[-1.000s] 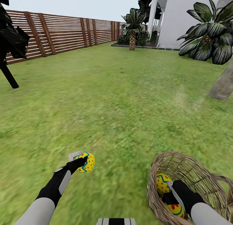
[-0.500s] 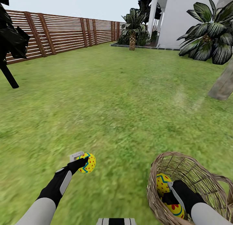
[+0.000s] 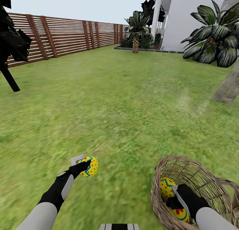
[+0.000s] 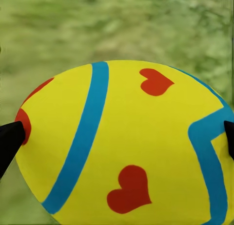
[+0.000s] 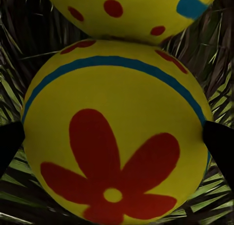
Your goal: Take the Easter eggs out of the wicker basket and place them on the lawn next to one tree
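My left gripper (image 3: pixel 85 166) is shut on one Easter egg (image 3: pixel 90 166), held just above the lawn (image 3: pixel 119 100); in the left wrist view this egg (image 4: pixel 122 147) sits between two black fingertips (image 4: pixel 9 142). At the lower right the wicker basket (image 3: pixel 158 172) leans on the grass. My right gripper (image 3: pixel 175 199) reaches inside it, between two eggs (image 3: pixel 167 187). In the right wrist view its fingers (image 5: pixel 222 147) press both sides of a red-flowered egg (image 5: pixel 114 137), and another egg (image 5: pixel 131 10) touches that one beyond it. A leaning grey-brown tree trunk (image 3: pixel 228 86) rises at the right edge.
A thin-trunked dark tree (image 3: pixel 9 78) stands at the left. A brown slat fence (image 3: pixel 66 34) runs along the back left. Spiky palm-like plants (image 3: pixel 212 34) and a white house (image 3: pixel 189 18) lie at the back right. Open grass stretches from me to the leaning trunk.
The whole view has shifted slightly, so the camera moved. Both arms, the held eggs and the basket keep their places relative to me.
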Robot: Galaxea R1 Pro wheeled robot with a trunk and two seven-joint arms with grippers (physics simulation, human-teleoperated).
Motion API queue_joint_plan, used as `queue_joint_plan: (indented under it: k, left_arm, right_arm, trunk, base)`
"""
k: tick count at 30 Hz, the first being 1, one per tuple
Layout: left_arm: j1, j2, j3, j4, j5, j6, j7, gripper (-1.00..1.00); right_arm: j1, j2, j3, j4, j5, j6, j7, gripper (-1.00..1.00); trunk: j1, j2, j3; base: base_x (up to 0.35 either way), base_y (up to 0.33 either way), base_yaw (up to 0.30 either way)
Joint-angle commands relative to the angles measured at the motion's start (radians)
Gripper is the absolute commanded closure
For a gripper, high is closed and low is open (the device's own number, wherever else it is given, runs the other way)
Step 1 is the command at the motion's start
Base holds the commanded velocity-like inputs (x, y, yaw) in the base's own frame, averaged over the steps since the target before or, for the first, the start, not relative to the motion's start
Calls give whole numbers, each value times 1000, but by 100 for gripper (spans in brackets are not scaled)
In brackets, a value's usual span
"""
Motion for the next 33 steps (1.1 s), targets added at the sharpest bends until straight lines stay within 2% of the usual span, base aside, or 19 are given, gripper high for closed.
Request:
queue_joint_plan:
  k: [1,9,11,14,16,18,20,33]
  left_arm:
    - [0,-1,6,-1,9,2,-6,100]
    - [0,-6,4,-1,10,11,-3,100]
    - [0,-27,4,0,8,13,-3,100]
    - [-1,-40,-2,37,1,21,-4,100]
    - [-1,-41,-1,41,2,26,-5,100]
    - [-1,-38,-2,42,1,68,-7,100]
    - [0,-37,0,41,4,79,-6,100]
    - [0,-40,1,42,4,81,-5,100]
  right_arm:
    - [0,-2,5,-2,9,5,9,100]
    - [0,-1,5,-2,9,5,9,100]
    - [0,-2,5,-2,9,5,9,100]
    - [0,-2,5,-2,9,5,9,100]
    - [0,-2,6,-2,9,6,9,100]
    - [0,-1,6,-2,9,6,8,100]
    - [0,-1,7,-2,9,6,8,100]
    - [0,-2,6,-2,9,2,9,100]
  trunk:
    - [-1,0,3]
    - [-4,2,34]
    - [-5,2,42]
    - [-6,3,53]
    - [-7,3,61]
    - [-8,4,69]
    - [-9,4,77]
    - [-15,7,127]
  base:
    - [0,0,0]
    - [0,0,0]
    - [0,0,0]
    - [0,0,0]
    - [0,0,0]
    - [0,0,0]
    - [0,0,0]
    - [0,0,0]
